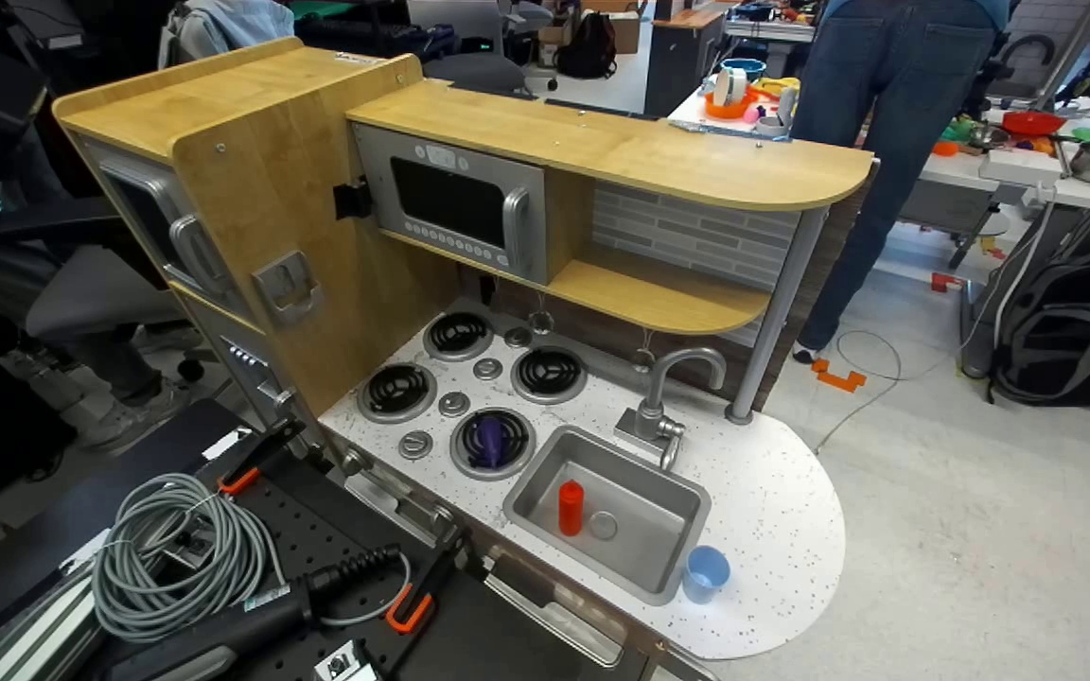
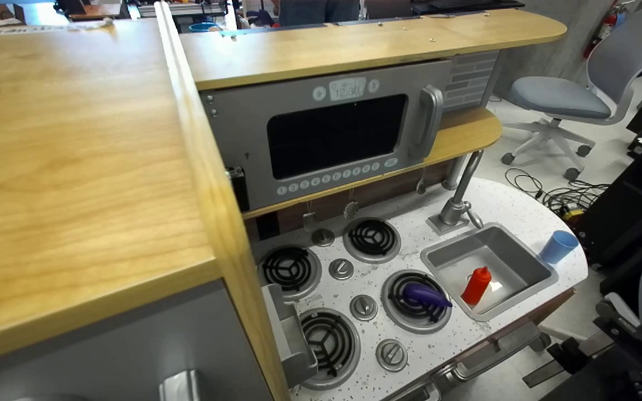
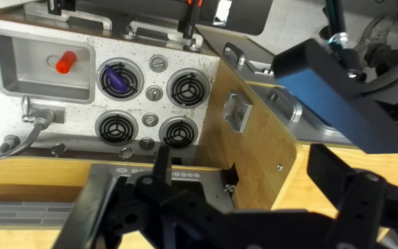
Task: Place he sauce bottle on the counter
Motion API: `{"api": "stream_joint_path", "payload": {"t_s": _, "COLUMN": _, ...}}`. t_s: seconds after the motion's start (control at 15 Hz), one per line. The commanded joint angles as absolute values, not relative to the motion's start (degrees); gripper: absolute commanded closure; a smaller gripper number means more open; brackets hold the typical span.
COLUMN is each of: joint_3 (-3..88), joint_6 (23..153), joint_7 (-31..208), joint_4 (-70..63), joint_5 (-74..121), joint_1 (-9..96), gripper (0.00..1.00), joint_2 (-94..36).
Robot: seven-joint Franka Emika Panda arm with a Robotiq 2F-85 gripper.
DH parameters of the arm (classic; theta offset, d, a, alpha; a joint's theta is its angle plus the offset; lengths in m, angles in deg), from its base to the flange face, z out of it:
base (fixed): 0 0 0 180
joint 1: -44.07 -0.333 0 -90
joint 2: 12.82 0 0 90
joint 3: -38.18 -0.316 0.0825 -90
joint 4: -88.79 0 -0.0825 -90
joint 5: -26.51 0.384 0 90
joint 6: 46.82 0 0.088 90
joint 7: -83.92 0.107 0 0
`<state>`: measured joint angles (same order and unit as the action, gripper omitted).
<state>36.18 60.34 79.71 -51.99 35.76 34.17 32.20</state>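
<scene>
The red sauce bottle [image 1: 571, 508] stands inside the grey sink basin [image 1: 616, 567]; in an exterior view [image 2: 476, 285] it looks upright with its nozzle up. In the wrist view the bottle [image 3: 66, 62] is at the upper left, next to the round drain. The white speckled counter [image 1: 777, 511] surrounds the sink and also shows in the wrist view [image 3: 133, 46]. My gripper [image 3: 241, 148] shows only in the wrist view; its black fingers are wide apart with nothing between them. It is high above the kitchen and well away from the bottle.
A light blue cup [image 1: 706, 573] stands on the counter beside the sink. A purple toy eggplant [image 2: 426, 295] lies on a burner. The faucet [image 1: 663, 397] rises behind the sink. The wooden upper shelf [image 1: 659, 151], microwave [image 2: 332, 133] and tall cabinet [image 1: 290, 161] stand above the counter.
</scene>
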Motion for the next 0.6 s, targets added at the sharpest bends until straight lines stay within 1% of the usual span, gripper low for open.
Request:
{"api": "stream_joint_path", "payload": {"t_s": 0.0, "joint_3": 37.2, "joint_6": 73.4, "joint_7": 75.7, "joint_4": -57.5, "joint_5": 32.7, "joint_1": 37.1, "gripper": 0.00, "joint_2": 26.2}}
{"api": "stream_joint_path", "payload": {"t_s": 0.2, "joint_3": 38.2, "joint_6": 82.6, "joint_7": 74.8, "joint_4": -59.9, "joint_5": 30.7, "joint_1": 38.9, "gripper": 0.00, "joint_2": 19.3}}
{"api": "stream_joint_path", "payload": {"t_s": 0.53, "joint_3": 39.3, "joint_6": 92.7, "joint_7": 75.2, "joint_4": -59.5, "joint_5": 28.2, "joint_1": 41.6, "gripper": 0.00, "joint_2": 8.1}}
